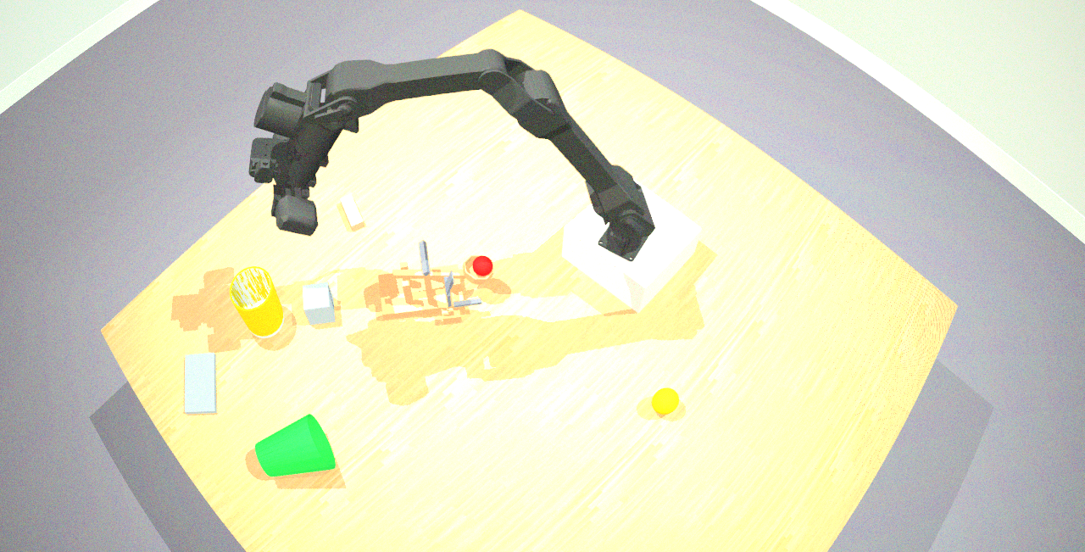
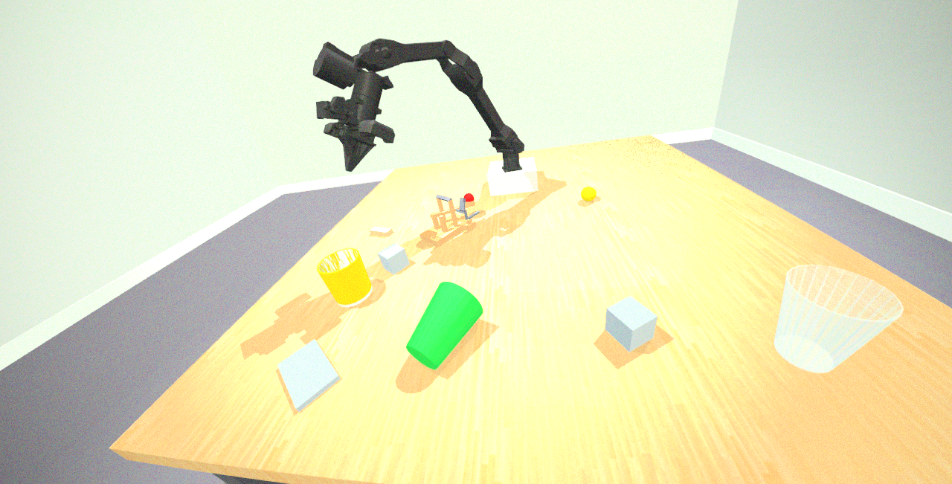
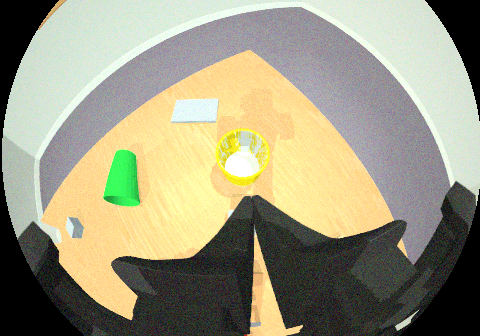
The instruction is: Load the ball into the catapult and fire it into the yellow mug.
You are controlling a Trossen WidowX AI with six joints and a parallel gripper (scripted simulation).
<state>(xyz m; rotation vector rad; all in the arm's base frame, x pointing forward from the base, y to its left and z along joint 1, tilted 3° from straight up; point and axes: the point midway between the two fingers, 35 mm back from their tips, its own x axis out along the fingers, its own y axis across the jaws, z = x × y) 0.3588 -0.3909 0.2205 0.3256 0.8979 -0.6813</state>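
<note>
The wooden catapult (image 1: 425,289) (image 2: 450,217) stands mid-table with a red ball (image 1: 482,266) (image 2: 468,197) resting in its cup at the end nearer the arm's base. The yellow mug (image 1: 256,300) (image 2: 343,276) (image 3: 243,156) stands upright near the table's left edge. My gripper (image 1: 294,224) (image 2: 349,165) (image 3: 251,202) is shut and empty. It hangs high in the air, pointing down, beyond the mug and to the left of the catapult. In the wrist view the closed fingers hide most of the catapult.
A yellow ball (image 1: 665,399) (image 2: 587,193) lies right of the white arm base (image 1: 667,241) (image 2: 509,181). A green cup (image 1: 296,447) (image 2: 444,324) (image 3: 123,179) lies on its side. Grey cubes (image 1: 319,303) (image 2: 631,323), flat slabs (image 1: 200,382) (image 1: 351,210) and a clear cup (image 2: 831,321) are scattered around.
</note>
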